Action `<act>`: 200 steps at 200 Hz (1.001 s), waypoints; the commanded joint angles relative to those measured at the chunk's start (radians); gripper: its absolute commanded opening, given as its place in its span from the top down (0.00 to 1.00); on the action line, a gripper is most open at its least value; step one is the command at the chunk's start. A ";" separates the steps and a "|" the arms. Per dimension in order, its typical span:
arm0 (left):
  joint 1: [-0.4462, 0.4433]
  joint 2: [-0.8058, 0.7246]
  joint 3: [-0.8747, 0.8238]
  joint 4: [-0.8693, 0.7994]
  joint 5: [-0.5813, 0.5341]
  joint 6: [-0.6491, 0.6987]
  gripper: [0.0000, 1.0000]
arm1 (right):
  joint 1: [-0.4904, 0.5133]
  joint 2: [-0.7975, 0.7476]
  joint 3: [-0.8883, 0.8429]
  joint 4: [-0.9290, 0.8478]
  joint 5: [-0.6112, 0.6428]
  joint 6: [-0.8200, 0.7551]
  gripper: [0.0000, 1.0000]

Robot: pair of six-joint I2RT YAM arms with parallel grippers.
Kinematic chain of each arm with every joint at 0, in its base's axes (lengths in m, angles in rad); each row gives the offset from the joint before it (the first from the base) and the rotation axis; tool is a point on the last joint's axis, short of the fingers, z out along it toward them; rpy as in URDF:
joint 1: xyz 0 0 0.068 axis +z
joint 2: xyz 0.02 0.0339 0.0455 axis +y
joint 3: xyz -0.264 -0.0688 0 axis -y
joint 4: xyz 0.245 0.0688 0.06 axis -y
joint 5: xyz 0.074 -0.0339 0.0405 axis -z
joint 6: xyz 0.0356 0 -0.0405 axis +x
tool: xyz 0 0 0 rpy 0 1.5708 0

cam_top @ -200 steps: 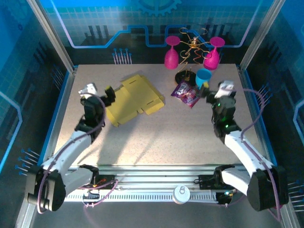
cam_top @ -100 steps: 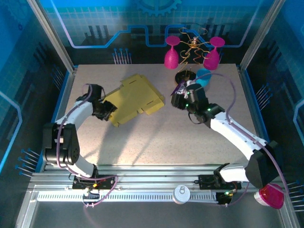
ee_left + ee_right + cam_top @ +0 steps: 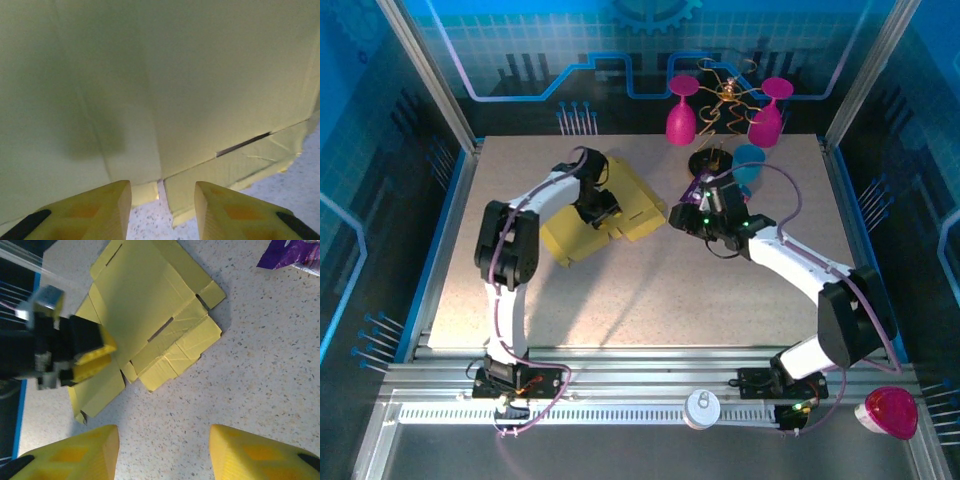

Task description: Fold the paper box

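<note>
Our left end effector (image 3: 162, 186) hangs low over the box (image 3: 638, 205) with its yellow fingers (image 3: 107, 205) parted. Between them we see only the box's edge and a strip of speckled counter (image 3: 305, 175), so it is released and grasps nothing. From above, the left arm reaches in over the box from the left side, and its wrist covers the middle of the sheet. We cannot tell whether the fingertips touch the cardboard.

Our right end effector (image 3: 164, 435) is released too. Its two fingers stand well apart above bare counter with nothing between them. It sits to the right of the box, apart from it, and faces back toward it.

The box lies flat on the counter, left of centre and toward the far side. It is a yellow die-cut sheet. In the right wrist view we see one large panel with a narrow slit cut in it, creased flaps at one corner, and a small tab jutting out beside them.

A purple packet (image 3: 295, 252) lies on the counter to the right of the box, apart from it. A blue cup (image 3: 750, 162) stands beyond the right arm.
</note>
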 commanded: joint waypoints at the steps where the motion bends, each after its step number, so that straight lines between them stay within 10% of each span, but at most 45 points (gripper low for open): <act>1: -0.030 0.061 0.037 -0.128 -0.030 0.091 0.64 | -0.030 -0.004 -0.007 0.005 -0.056 0.026 0.48; 107: -0.158 -0.259 -0.375 -0.100 -0.071 0.450 0.72 | -0.095 -0.045 -0.092 -0.048 -0.117 0.016 0.45; 200: -0.005 -0.322 -0.359 -0.031 0.084 0.228 0.66 | 0.002 0.153 -0.082 0.046 -0.198 0.100 0.42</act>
